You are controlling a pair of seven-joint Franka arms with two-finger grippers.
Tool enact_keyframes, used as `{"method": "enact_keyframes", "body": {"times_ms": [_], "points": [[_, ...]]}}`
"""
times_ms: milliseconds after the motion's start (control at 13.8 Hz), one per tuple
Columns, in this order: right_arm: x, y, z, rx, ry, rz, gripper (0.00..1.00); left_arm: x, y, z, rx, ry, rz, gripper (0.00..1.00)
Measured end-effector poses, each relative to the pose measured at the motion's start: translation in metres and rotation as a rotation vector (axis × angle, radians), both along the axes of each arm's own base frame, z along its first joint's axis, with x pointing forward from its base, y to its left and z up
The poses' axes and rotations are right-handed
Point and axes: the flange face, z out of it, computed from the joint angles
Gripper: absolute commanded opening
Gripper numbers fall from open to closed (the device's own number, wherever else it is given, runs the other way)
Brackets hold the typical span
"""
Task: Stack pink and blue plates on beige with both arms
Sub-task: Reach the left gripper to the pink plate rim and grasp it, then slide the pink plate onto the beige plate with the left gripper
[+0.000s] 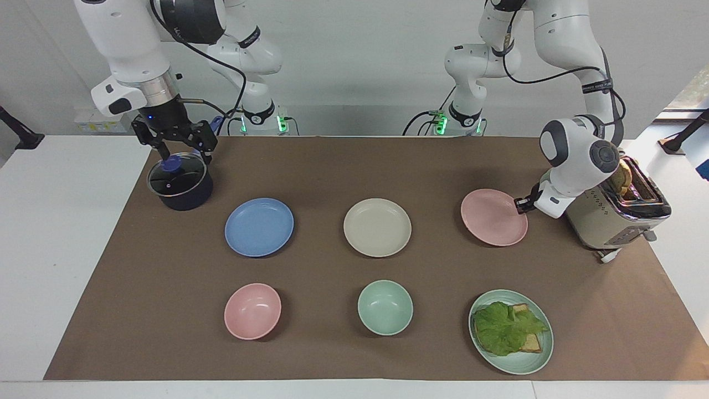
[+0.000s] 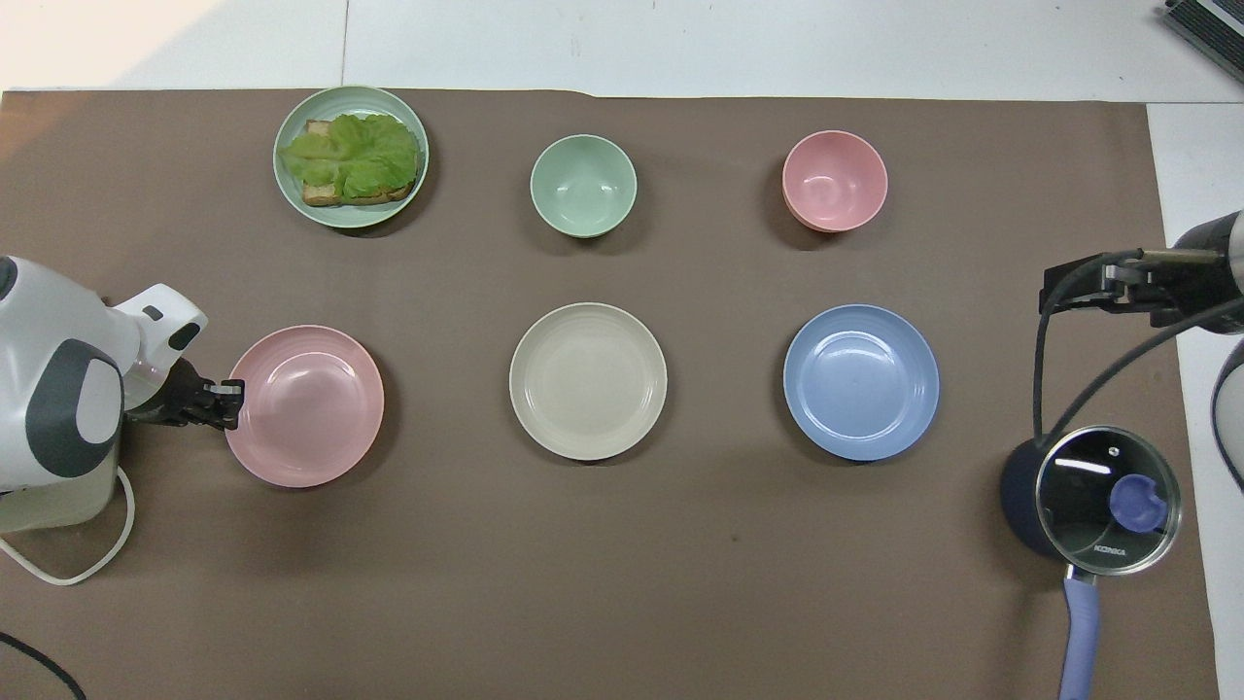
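Note:
The pink plate [image 1: 493,217] [image 2: 309,406] is at the left arm's end of the table. My left gripper [image 1: 522,205] [image 2: 231,399] is shut on its rim, on the side by the toaster, and the plate still lies on the mat. In the middle lies the beige plate [image 1: 377,227] [image 2: 588,381], with nothing on it. The blue plate [image 1: 258,226] [image 2: 861,382] lies flat beside it toward the right arm's end. My right gripper [image 1: 176,145] [image 2: 1108,287] hangs open high over the mat beside the lidded pot, apart from the blue plate.
A dark pot [image 1: 180,185] with a glass lid stands at the right arm's end and a toaster [image 1: 615,219] at the left arm's end. Farther from the robots are a pink bowl [image 1: 252,311], a green bowl [image 1: 385,307] and a green plate [image 1: 518,363] with lettuce and bread.

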Motion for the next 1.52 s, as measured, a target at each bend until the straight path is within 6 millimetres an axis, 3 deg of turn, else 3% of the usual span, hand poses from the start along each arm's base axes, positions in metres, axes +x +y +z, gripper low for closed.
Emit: {"method": "enact_keyframes", "body": {"times_ms": [435,580,725,943,1161,1306,1523], "points": [[0.0,0.0,0.0,0.0,0.0,0.0,1.0,0.02,-0.008,0.068,-0.026,0.043,-0.008,0.0],[0.0,0.0,0.0,0.0,0.0,0.0,1.0,0.026,-0.022,0.094,-0.08,0.052,0.029,0.0],[0.0,0.0,0.0,0.0,0.0,0.0,1.0,0.028,-0.061,0.102,-0.085,0.058,0.078,0.0],[0.0,0.0,0.0,0.0,0.001,0.0,1.0,0.018,-0.152,0.103,-0.097,0.078,0.132,0.0],[0.0,0.0,-0.001,0.0,0.002,0.0,1.0,0.004,-0.224,0.098,-0.102,0.056,0.168,0.0],[0.0,0.0,-0.001,0.0,0.002,0.0,1.0,-0.008,-0.259,0.081,-0.107,0.027,0.191,0.0],[0.0,0.0,-0.001,0.0,0.002,0.0,1.0,-0.026,-0.294,0.046,-0.116,-0.017,0.218,0.0]]}}
